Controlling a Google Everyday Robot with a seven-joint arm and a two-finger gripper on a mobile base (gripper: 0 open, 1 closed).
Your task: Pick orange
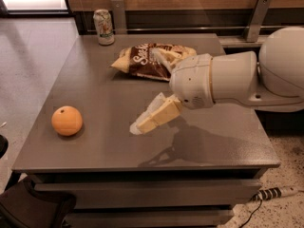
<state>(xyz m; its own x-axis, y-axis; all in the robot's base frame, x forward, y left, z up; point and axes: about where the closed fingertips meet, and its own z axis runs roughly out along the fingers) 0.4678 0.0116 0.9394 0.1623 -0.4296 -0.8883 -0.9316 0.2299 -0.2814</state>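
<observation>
The orange (67,120) is round and bright, and sits on the grey table (104,94) near its front left corner. My gripper (145,92) hangs above the middle of the table, to the right of the orange and clearly apart from it. It is open and empty. One cream finger (156,115) points down and left toward the table. The other finger (166,57) lies in front of the chip bag. The white arm comes in from the right.
A brown chip bag (140,63) lies at the back middle of the table, partly behind my gripper. A soda can (103,26) stands at the back left corner. A wall rail runs behind the table. A power strip (278,193) lies on the floor at the right.
</observation>
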